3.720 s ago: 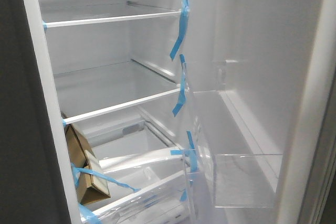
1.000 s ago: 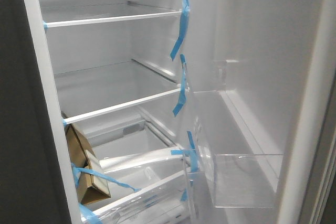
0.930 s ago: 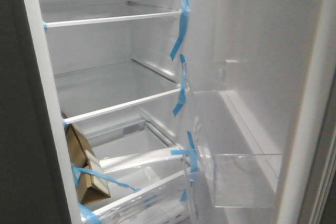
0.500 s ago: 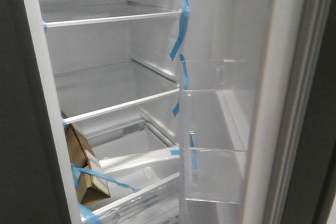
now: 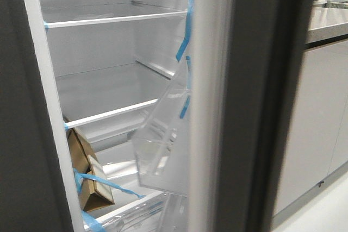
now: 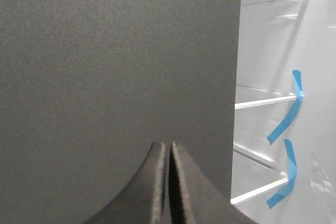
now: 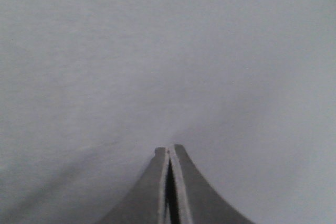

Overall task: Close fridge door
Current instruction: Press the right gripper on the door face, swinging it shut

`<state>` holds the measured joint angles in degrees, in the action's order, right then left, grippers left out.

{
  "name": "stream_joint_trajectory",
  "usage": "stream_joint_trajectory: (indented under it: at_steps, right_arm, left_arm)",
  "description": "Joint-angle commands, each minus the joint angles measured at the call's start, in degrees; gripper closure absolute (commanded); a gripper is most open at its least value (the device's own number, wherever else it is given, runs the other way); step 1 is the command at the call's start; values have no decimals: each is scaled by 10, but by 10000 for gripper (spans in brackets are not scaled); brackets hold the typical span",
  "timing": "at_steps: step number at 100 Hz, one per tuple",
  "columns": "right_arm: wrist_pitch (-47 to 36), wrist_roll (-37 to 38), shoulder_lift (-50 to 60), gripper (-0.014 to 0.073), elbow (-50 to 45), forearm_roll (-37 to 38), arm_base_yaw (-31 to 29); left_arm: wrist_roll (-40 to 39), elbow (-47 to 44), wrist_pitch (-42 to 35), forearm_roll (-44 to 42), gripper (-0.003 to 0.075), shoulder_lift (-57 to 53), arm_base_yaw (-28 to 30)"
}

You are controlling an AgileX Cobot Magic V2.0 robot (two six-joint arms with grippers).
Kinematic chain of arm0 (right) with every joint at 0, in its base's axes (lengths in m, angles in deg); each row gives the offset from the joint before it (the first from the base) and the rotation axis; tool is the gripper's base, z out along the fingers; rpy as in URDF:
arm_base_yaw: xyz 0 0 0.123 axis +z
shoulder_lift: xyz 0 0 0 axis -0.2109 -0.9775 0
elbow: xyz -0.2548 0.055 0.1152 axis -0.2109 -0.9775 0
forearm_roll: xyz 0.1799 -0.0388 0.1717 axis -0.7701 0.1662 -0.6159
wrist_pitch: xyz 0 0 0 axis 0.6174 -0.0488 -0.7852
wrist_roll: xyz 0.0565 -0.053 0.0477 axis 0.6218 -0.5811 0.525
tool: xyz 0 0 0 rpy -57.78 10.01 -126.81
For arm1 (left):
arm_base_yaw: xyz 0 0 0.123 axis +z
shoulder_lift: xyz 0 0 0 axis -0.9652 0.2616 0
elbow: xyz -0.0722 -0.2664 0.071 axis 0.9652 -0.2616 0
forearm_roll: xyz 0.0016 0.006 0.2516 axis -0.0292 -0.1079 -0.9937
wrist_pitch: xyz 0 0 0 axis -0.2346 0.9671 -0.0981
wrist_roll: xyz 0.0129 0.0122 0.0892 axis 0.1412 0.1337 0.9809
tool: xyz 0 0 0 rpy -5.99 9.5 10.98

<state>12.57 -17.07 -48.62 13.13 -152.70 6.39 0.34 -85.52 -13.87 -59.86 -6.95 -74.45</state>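
Note:
The fridge door [image 5: 261,107] stands nearly edge-on in the front view, blurred. Its white gasket rim [image 5: 209,107] and a clear shelf bin [image 5: 163,145] face the open white fridge compartment [image 5: 109,80]. My right gripper [image 7: 169,150] is shut and empty. Its tips are up against a flat matte grey surface [image 7: 168,51] that fills the right wrist view, seemingly the door's outer face. My left gripper [image 6: 168,145] is shut and empty in front of the dark-grey twin door panel [image 6: 115,66]. Neither gripper shows in the front view.
Glass shelves with blue tape strips [image 5: 187,25] cross the compartment. A brown cardboard box [image 5: 87,175] sits taped at its lower left. Pale grey kitchen cabinet fronts [image 5: 318,123] and a countertop [image 5: 326,23] stand to the right of the door.
The fridge door has swung leftward toward the compartment, from wide open to nearly edge-on. Its dark outer side and the kitchen cabinets behind it have come into view.

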Motion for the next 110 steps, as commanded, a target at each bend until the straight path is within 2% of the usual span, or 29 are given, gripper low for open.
stream_joint_trajectory:
  at_steps: [1, 19, 39, 67, 93, 110]
  right_arm:
    - [13, -91, -4, 639, 16, -86, 0]
    - [53, -223, -33, 639, 17, -179, 0]
    - [60, -261, -61, 639, 47, -187, 19]
    - [8, -270, -100, 639, 116, -150, 85]
    - [-107, -275, -124, 639, 149, -85, 175]
    - [-145, -275, -153, 639, 177, -67, 216]
  left_arm:
    - [-1, -20, -42, 2, 740, -6, 1]
    - [-1, -20, -42, 2, 740, -6, 1]
    - [-1, -20, -42, 2, 740, -6, 1]
    - [-1, -20, -42, 2, 740, -6, 1]
    - [-1, -20, -42, 2, 740, -6, 1]
    - [-1, -20, -42, 2, 740, -6, 1]
